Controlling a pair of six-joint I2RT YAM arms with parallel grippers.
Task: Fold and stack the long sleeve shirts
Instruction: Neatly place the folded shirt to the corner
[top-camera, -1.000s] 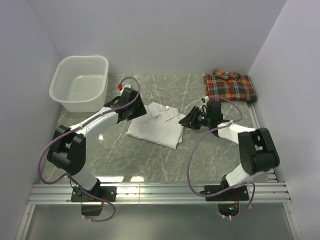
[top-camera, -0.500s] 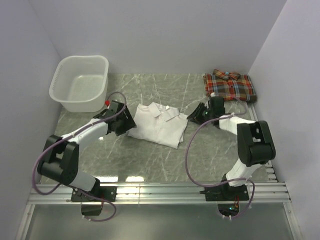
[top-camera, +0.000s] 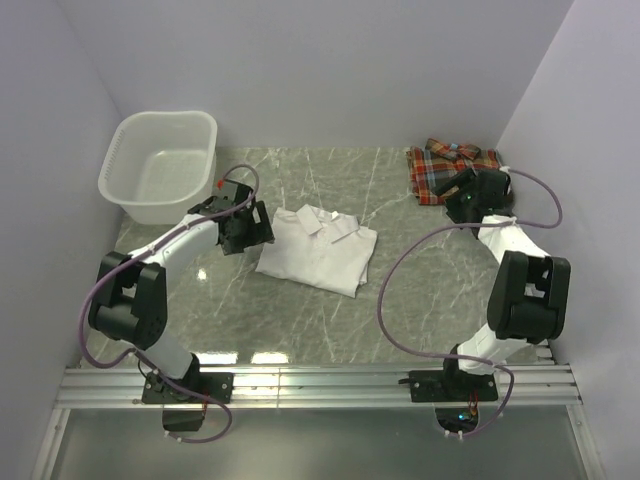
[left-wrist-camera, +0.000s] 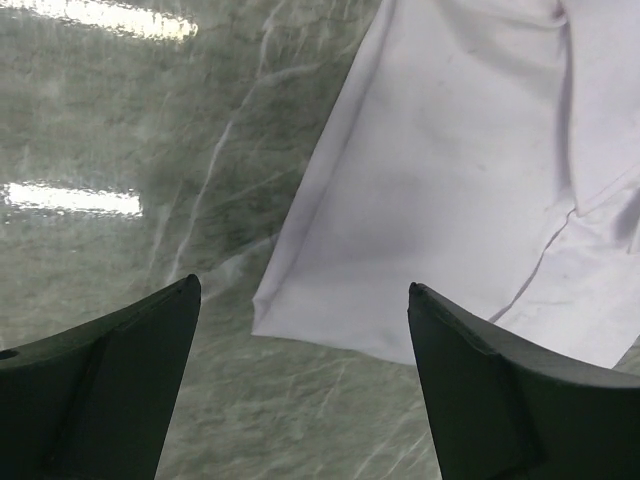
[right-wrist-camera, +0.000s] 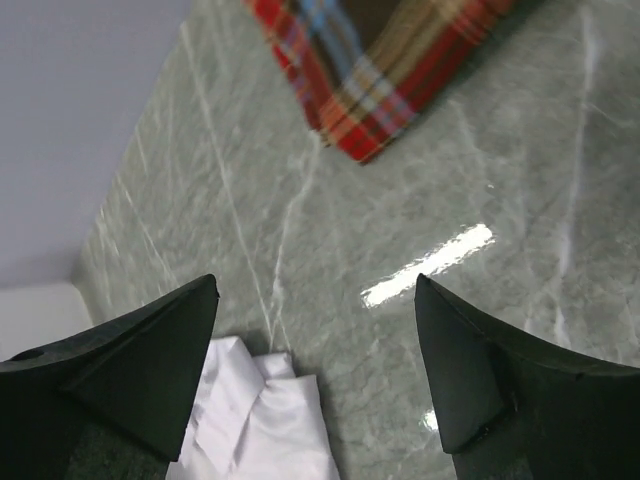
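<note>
Looks like a robotics lab test cell: boxed in by plain pale walls (top-camera: 300, 70) on left, right and far sides, floored with a marble-patterned tabletop (top-camera: 300, 320), edged near with an aluminium rail (top-camera: 320, 383) carrying the left arm (top-camera: 180, 242) and right arm (top-camera: 525, 290), trailing loose cables (top-camera: 381, 310).

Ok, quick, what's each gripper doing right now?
Left gripper: open, holding nothing, at the white shirt's corner.
Right gripper: open, holding nothing, near the plaid shirt.

The left arm (top-camera: 185, 238) and right arm (top-camera: 508, 238) share white links, black joints, purple cables (top-camera: 382, 300), dark wedge-shaped jaws.
</note>
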